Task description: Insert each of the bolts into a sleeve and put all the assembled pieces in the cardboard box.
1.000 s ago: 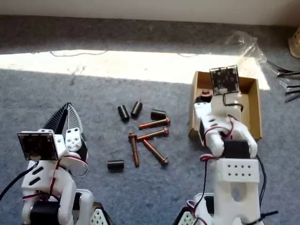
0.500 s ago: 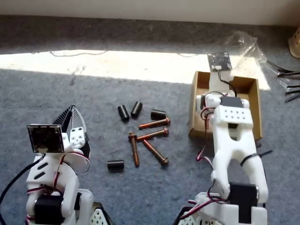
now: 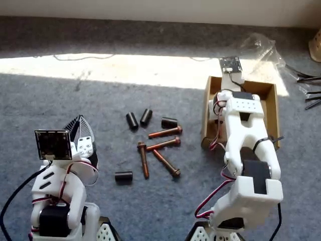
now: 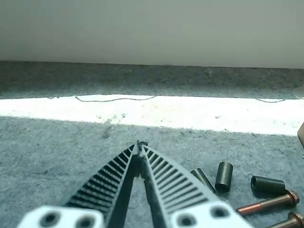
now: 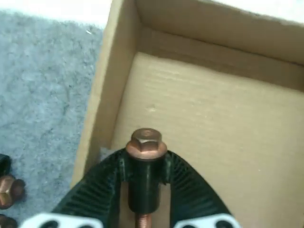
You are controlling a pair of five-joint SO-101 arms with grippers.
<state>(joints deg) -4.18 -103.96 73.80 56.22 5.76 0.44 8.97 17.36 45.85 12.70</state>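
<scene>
My right gripper (image 5: 145,164) is shut on a black sleeve (image 5: 142,185) with a copper bolt (image 5: 146,141) through it, held just above the floor of the cardboard box (image 5: 213,118), near its side wall. In the high view the right arm (image 3: 243,125) stretches over the box (image 3: 272,108). Several loose copper bolts (image 3: 161,144) and black sleeves (image 3: 132,120) lie on the grey carpet mid-table. My left gripper (image 3: 80,126) is shut and empty, left of the pile; its closed tips (image 4: 139,149) point toward the far wall, with sleeves (image 4: 224,175) and bolts (image 4: 268,203) off to the side.
One sleeve (image 3: 124,176) lies apart, nearer the arms' bases. A clear plastic bag (image 3: 258,47) and dark tools (image 3: 308,93) lie beyond and beside the box. A sunlit strip (image 3: 125,68) crosses the carpet behind the parts.
The right arm has stretched forward and come down over the box with the sleeved bolt. The left arm has drawn back slightly toward its base.
</scene>
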